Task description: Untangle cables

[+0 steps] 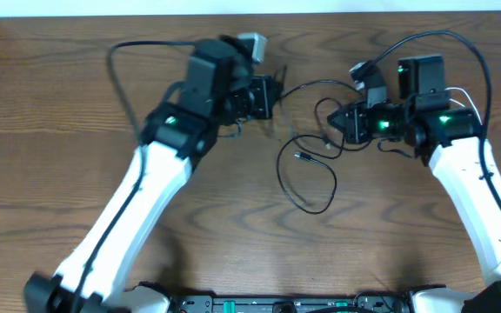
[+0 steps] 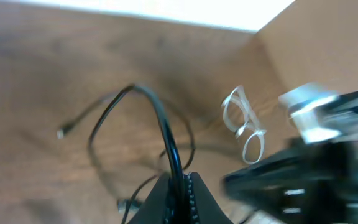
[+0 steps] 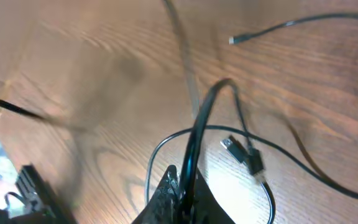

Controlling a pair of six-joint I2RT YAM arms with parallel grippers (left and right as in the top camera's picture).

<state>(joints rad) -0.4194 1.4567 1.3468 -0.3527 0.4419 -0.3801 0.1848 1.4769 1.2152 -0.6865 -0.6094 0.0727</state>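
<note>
Left pincer (image 2: 180, 178) and right pincer (image 3: 183, 182), each tight on black cable (image 2: 165, 127), loops between them

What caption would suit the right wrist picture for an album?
Right pincer shut on the black cable, a loop arching up over the wooden table.

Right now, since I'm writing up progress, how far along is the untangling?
Looks done: the white cable seems to lie coiled apart from the black cable in the left wrist view. In hand: the left end effector and right end effector are both shut on the black one. Left: its loops on the table cross each other, so it needs pulling straight.
</note>
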